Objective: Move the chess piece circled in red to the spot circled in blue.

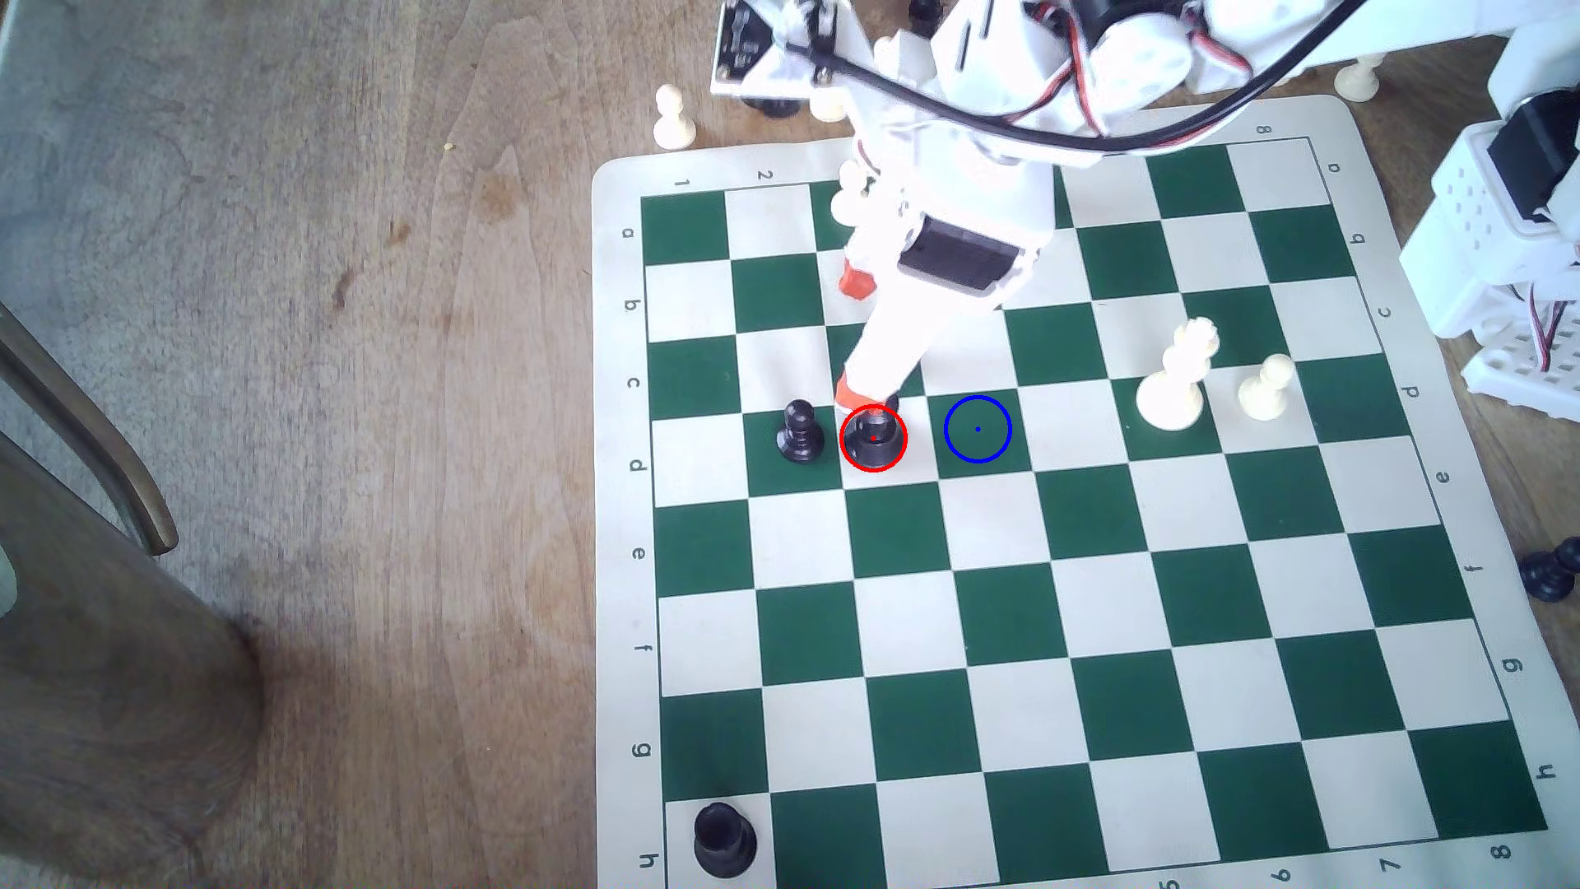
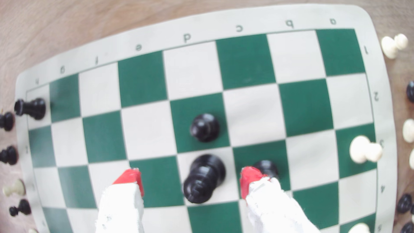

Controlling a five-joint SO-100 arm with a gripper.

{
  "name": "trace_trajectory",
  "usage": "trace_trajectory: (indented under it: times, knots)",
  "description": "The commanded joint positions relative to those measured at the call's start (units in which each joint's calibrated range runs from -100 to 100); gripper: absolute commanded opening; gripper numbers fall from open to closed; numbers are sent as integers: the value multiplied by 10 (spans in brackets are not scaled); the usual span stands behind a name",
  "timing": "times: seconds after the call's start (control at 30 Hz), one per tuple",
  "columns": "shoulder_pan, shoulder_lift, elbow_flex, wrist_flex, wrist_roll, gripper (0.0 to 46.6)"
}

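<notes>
Red-tipped gripper (image 2: pixel 190 179) hangs wide apart, straddling the chess piece (image 2: pixel 205 177), which stands upright on its red-ringed cream square, fingers (image 2: pixel 132 179) clear of it on both sides. Just beyond, a black pawn (image 2: pixel 205 127) sits on the next green square. In the exterior view, the spot (image 1: pixel 977 429) lies one square to the piece's right, bare.

One chessboard (image 1: pixel 624 598), one tall black piece (image 1: pixel 872 436), one black rook (image 1: pixel 722 839), two claw tips (image 2: pixel 130 179) (red, blurred), one blue-ringed square (image 1: pixel 977 428).
</notes>
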Motion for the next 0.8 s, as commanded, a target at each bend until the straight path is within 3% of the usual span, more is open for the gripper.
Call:
trace_trajectory:
  times: [0.0, 0.17, 0.77]
  knots:
    - [2, -2, -17, -16, -2, 233]
    - [-5, 11, 11, -25, -2, 206]
    - [-30, 47, 30, -48, -14, 178]
